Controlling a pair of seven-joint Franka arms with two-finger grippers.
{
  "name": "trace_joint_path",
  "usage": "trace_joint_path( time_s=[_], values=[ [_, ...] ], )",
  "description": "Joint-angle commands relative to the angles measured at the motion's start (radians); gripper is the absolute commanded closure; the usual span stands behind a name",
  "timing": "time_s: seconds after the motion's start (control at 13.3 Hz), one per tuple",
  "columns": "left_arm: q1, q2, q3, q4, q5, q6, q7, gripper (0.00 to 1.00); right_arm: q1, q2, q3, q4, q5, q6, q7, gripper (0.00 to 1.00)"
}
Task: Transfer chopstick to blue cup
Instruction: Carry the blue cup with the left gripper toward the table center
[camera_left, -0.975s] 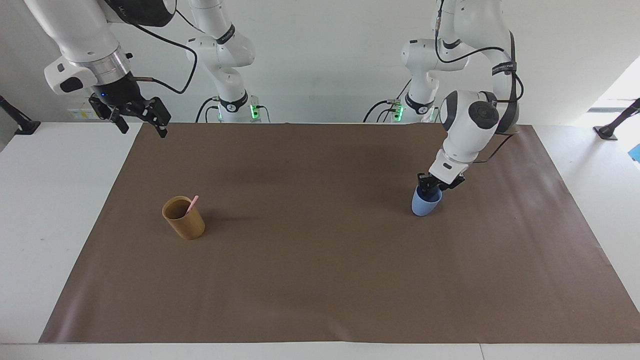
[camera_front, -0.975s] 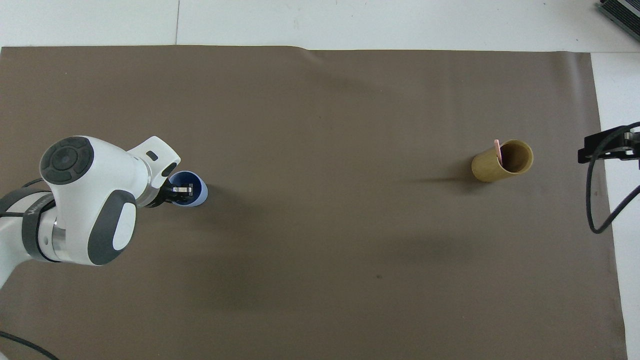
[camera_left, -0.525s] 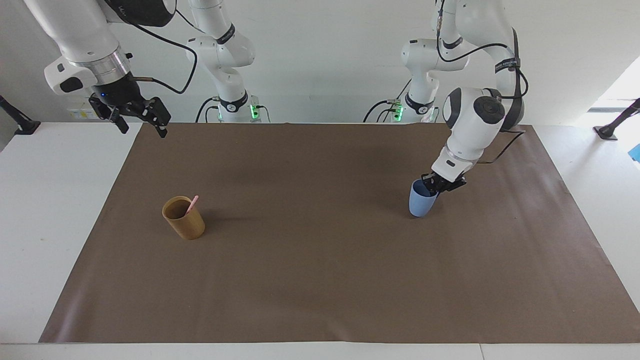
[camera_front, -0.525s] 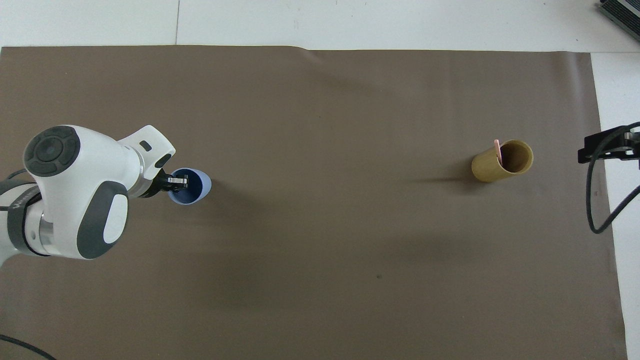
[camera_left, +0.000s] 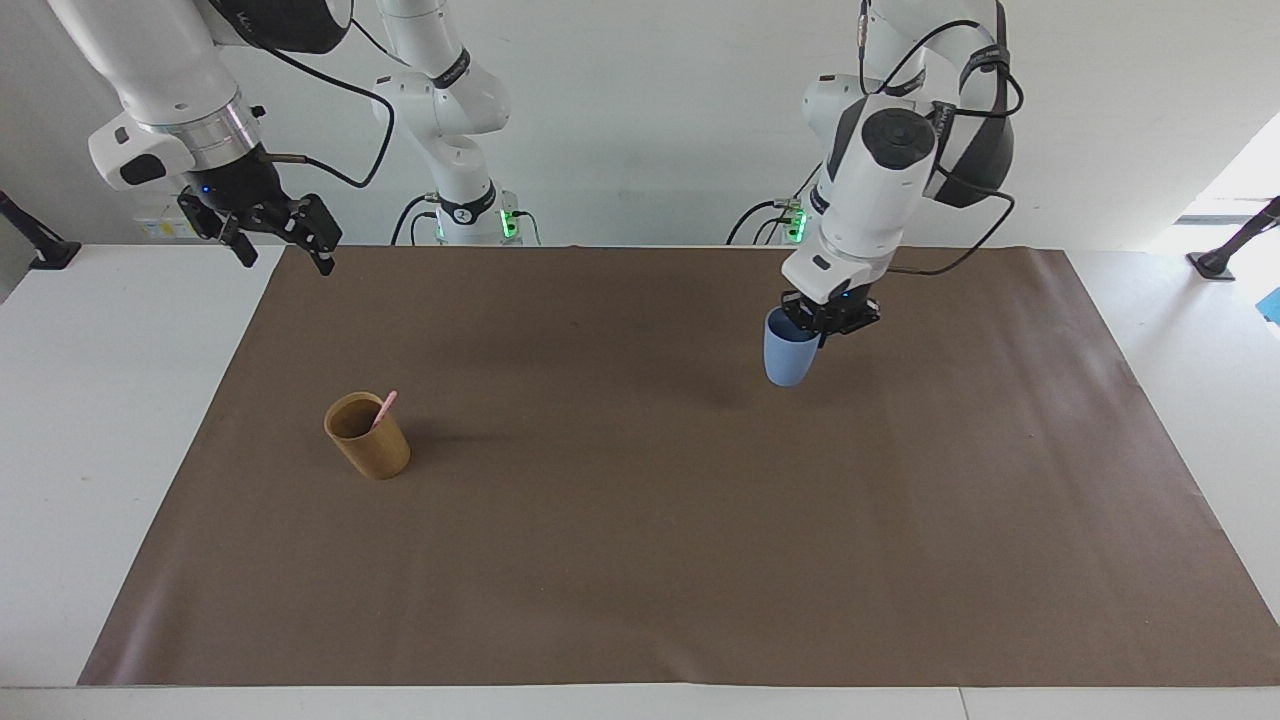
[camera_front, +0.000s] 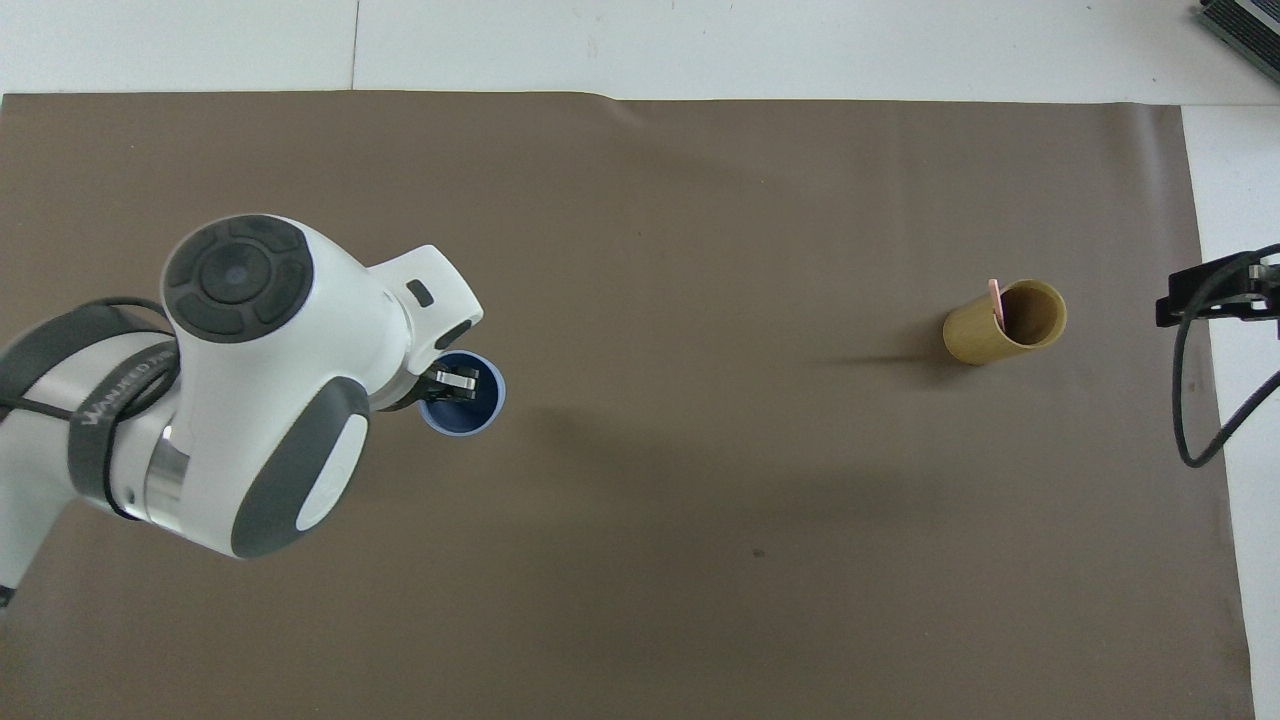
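over the mat's left-arm end, left gripper (camera_left: 828, 322) clenched on the lifted blue cup (camera_left: 789, 355); at three o'clock, chopstick (camera_left: 384, 409) unmoved in bamboo cup (camera_left: 368, 438); right gripper (camera_left: 270, 232) waits, released.

Robotics lab, tabletop test station. Two white robot arms (camera_left: 870, 190) bolted at one table edge, green status lights at bases, loose black cabling (camera_left: 330, 90). White table (camera_left: 90, 420) under plain brown paper sheet (camera_left: 640, 560). Bare white wall. Camera stand feet (camera_left: 40, 250) at table corners.

A white desk (camera_left: 90, 420) carries a brown mat (camera_left: 640, 560) — on the mat, toward the right arm's end, stands a tan cup (camera_left: 368, 437), upright.
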Motion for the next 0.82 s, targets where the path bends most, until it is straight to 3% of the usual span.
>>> trace_joint_path(
  time_s=[0.0,0.07,0.22,0.38,0.75],
  values=[
    [-0.096,0.016,0.015,0.05,0.007,0.006,-0.116,1.0,-0.004,-0.012,0.004,-0.013,-0.013,-0.003,-0.02,0.0],
    [-0.127,0.03,0.012,0.067,0.001,0.018,-0.174,1.0,-0.004,-0.014,0.004,-0.013,-0.012,-0.003,-0.019,0.0],
    [-0.199,0.132,0.012,0.148,-0.001,0.027,-0.257,1.0,-0.004,-0.014,0.004,-0.018,-0.013,-0.003,-0.019,0.0],
    [-0.202,0.195,0.008,0.191,-0.016,0.065,-0.289,1.0,-0.004,-0.015,0.004,-0.019,-0.012,-0.003,-0.02,0.0],
    [-0.251,0.24,0.006,0.162,-0.052,0.15,-0.32,1.0,-0.004,-0.015,0.004,-0.018,-0.012,-0.015,-0.028,0.0]
  ],
)
